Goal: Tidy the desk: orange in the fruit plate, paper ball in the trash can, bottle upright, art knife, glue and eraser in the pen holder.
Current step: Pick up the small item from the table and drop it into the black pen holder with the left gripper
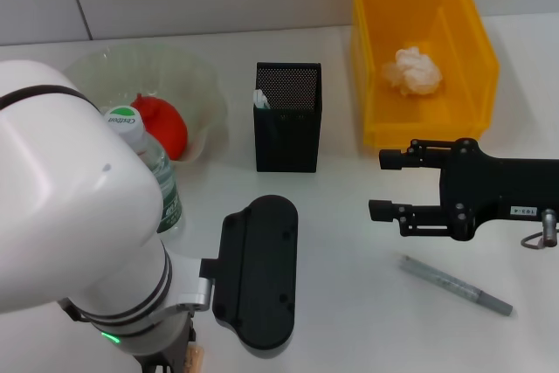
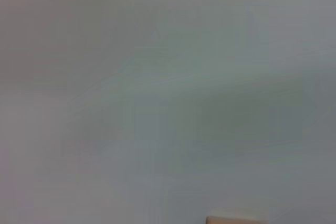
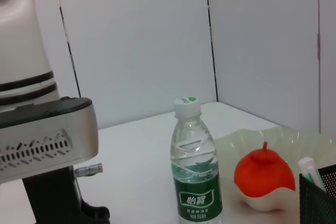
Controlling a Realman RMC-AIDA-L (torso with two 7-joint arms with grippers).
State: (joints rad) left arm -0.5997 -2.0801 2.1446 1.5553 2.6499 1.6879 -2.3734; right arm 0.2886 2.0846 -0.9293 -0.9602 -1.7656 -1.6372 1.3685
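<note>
Left gripper (image 1: 188, 357) low over tan eraser block (image 1: 197, 357), fingers' state unclear: centre first; right gripper (image 1: 377, 183) released, idle

Left hand (image 1: 188, 357) hidden beneath its arm; eraser (image 2: 233, 219) cut off.

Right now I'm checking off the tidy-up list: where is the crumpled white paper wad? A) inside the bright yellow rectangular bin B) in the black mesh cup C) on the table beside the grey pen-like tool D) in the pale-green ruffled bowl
A: the crumpled white paper wad lies on the floor of the bright yellow rectangular bin.
</note>
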